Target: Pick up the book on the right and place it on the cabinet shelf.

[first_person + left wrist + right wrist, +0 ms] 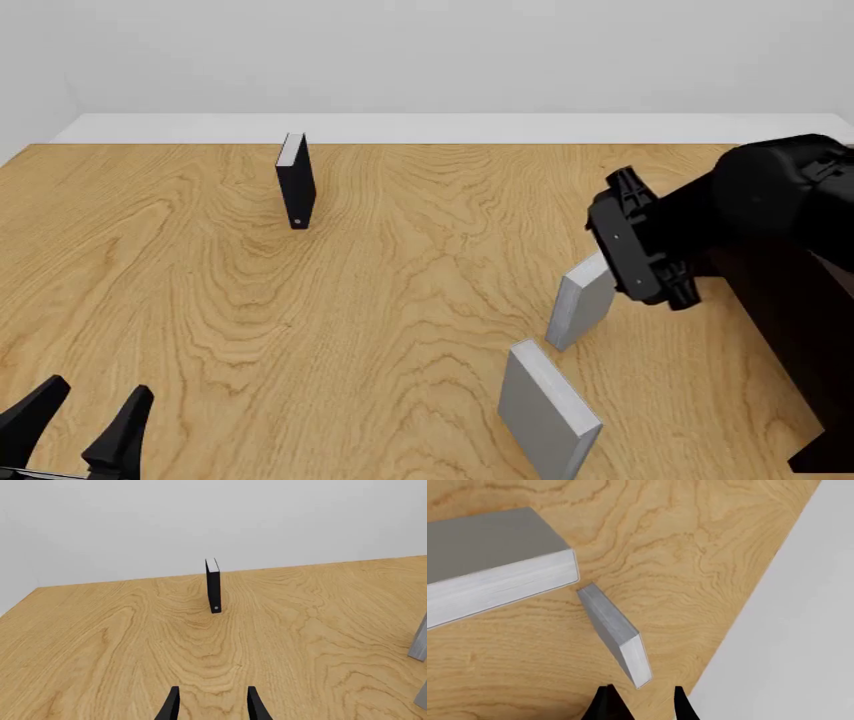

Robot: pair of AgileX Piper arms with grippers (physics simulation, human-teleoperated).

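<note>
The book [577, 305] is a plain grey slab standing tilted on the table, its upper end hidden behind my right arm [721, 220]. In the right wrist view the book [617, 632] runs edge-on toward my right gripper [640, 690]. That gripper is open, and the book's near corner sits just ahead of the gap between its fingers. The dark brown cabinet [801, 330] fills the right edge, and its shelf recess is hidden here. My left gripper [87, 425] is open and holds nothing at the near left.
A second grey book [547, 412] leans nearer the front edge, close to the first, and shows large in the right wrist view [494, 575]. A black book with white pages [296, 182] stands upright far left, straight ahead of the left gripper [213, 705].
</note>
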